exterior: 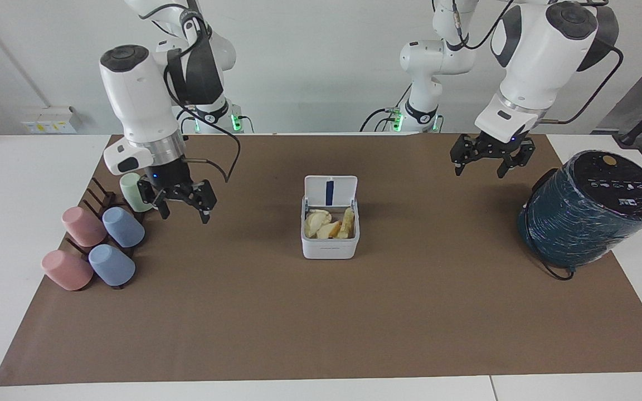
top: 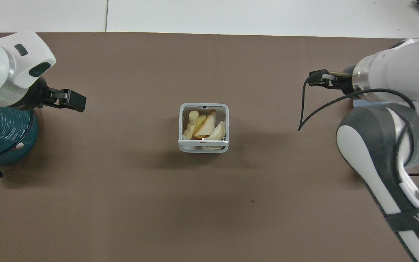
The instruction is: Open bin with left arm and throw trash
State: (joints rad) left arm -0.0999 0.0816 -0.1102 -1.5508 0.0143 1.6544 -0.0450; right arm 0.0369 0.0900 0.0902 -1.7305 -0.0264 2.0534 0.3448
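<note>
The white bin (exterior: 329, 248) stands mid-mat with its lid (exterior: 330, 191) tipped up toward the robots, showing a blue strip. Inside it lies the trash (exterior: 329, 224): pale yellow and cream scraps, one with an orange edge. From overhead the bin's rim (top: 203, 147) frames the same trash (top: 204, 125). My right gripper (exterior: 184, 216) hangs open and empty over the mat between the bin and the cups. My left gripper (exterior: 480, 170) hangs open and empty over the mat beside the teal cylinder; the overhead view shows this left gripper (top: 73, 101) clear of the bin.
A big dark teal cylinder (exterior: 591, 209) lies tilted at the left arm's end of the table. Several pastel cups (exterior: 123, 227) rest on a dark rack (exterior: 101, 197) at the right arm's end. The brown mat (exterior: 321, 323) lies under everything.
</note>
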